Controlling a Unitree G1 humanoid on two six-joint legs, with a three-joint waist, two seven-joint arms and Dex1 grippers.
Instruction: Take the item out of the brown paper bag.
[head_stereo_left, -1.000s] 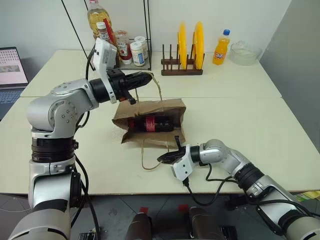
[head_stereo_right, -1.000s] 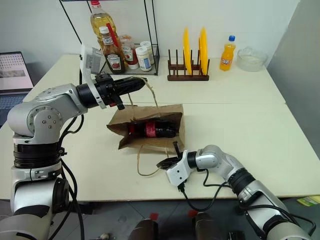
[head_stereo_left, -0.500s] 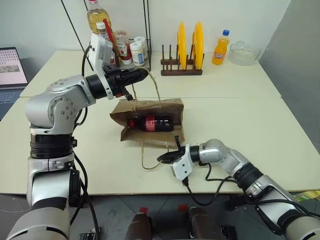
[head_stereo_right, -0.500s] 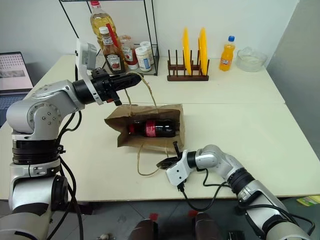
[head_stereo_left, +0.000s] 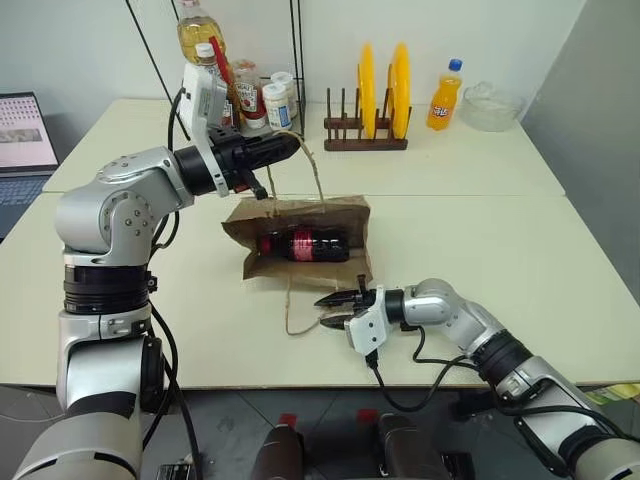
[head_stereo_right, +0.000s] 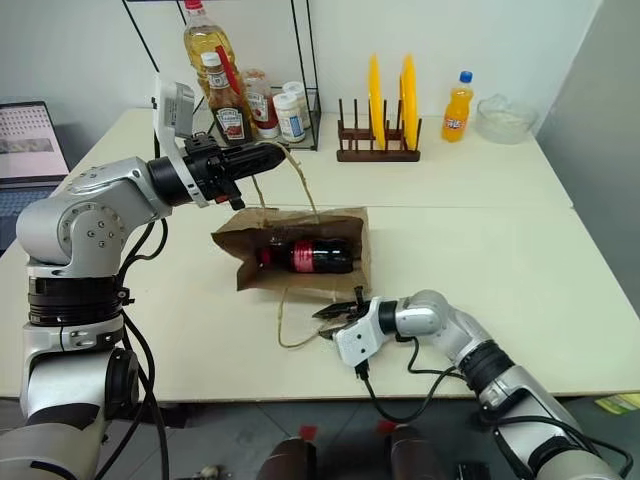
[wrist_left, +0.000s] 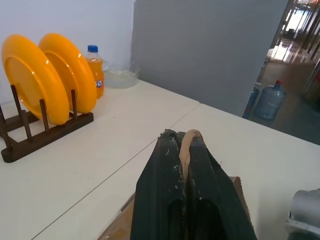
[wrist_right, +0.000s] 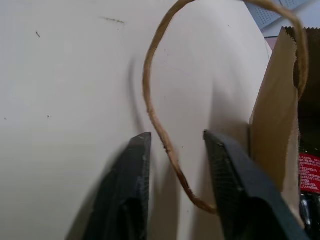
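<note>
Left eye view: the left gripper (head_stereo_left: 285, 148) is clamped on the upper handle (head_stereo_left: 313, 172) of the brown paper bag (head_stereo_left: 300, 238), lifting that side so the mouth gapes toward the robot. The left wrist view shows the tan cord pinched between its pressed-together fingers (wrist_left: 167, 185). Inside the bag, lying on its side, rests the cola bottle (head_stereo_left: 303, 244), red label visible through the opening. The right gripper (head_stereo_left: 335, 308) sits low on the counter (head_stereo_left: 480, 230), fingers spread with the lower handle (wrist_right: 160, 130) running between them, near the bag's mouth. The raised handle probably serves to give the right gripper a clear path to the bottle.
</note>
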